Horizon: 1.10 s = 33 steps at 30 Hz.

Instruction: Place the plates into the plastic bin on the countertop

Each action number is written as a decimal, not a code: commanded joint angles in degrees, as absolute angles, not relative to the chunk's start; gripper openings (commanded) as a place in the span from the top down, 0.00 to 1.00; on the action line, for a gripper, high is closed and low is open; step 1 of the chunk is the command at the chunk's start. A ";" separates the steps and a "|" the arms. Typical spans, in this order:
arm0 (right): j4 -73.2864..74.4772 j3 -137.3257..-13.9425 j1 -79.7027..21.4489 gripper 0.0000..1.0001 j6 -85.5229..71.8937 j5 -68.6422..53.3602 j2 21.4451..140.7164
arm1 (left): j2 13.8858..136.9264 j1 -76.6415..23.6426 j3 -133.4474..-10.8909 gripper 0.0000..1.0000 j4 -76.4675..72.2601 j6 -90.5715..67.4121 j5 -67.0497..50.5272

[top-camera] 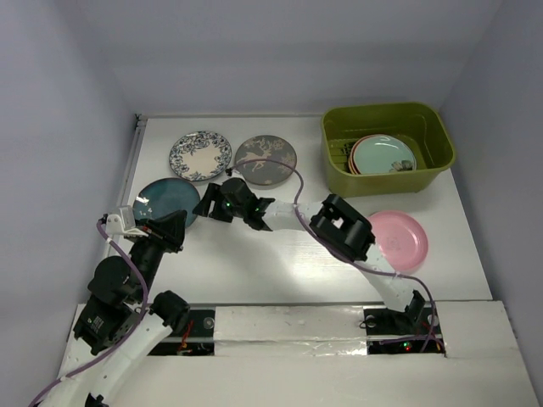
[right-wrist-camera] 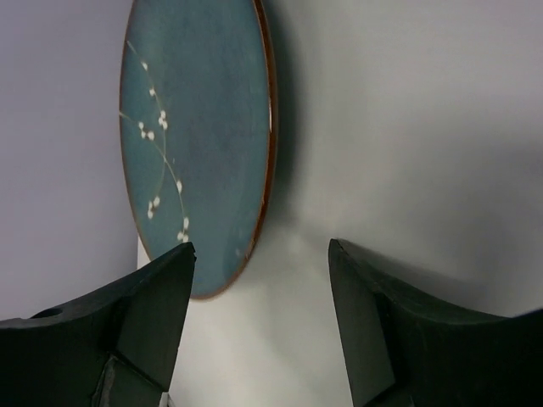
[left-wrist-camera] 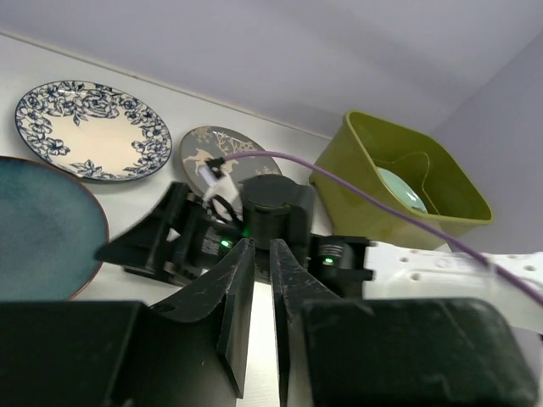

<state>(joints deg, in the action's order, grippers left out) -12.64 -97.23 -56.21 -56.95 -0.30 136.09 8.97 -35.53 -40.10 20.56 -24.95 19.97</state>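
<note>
Three plates lie at the countertop's point(top-camera: 280, 263) back left: blue-white floral point(top-camera: 200, 155), grey with white deer point(top-camera: 265, 159), and dark teal point(top-camera: 165, 202). A pink plate point(top-camera: 397, 240) lies at the right. The olive plastic bin point(top-camera: 441, 140) holds a mint green plate point(top-camera: 383, 155) on top of others, of which only the edges show. My right gripper point(top-camera: 206, 205) is open and low by the teal plate's point(right-wrist-camera: 195, 127) right rim, with nothing between its fingers. My left gripper point(left-wrist-camera: 261, 246) hovers at that plate's near edge, jaws almost together and empty.
Pale lilac walls close in the back and both sides. The right arm point(top-camera: 339, 227) stretches across the middle of the table, its purple cable looping over the deer plate point(left-wrist-camera: 212, 153). The left gripper point(top-camera: 176, 227) faces the right wrist at close range.
</note>
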 commanded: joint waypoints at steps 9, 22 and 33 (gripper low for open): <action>-16.36 -109.32 -55.90 0.50 -65.22 -3.33 146.50 | 8.61 -35.60 -40.69 0.85 19.34 -25.66 21.01; -22.22 -106.46 -55.37 0.97 -67.50 -3.18 146.01 | 8.70 -35.60 -40.78 0.85 19.60 -26.10 21.71; -29.62 -77.45 -56.69 1.00 -55.30 6.05 110.86 | 8.00 -35.60 -40.78 0.85 19.60 -26.19 22.24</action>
<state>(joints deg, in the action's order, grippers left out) -20.67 -78.78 -56.03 -61.25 1.56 124.88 8.84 -35.55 -40.10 21.02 -25.61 21.26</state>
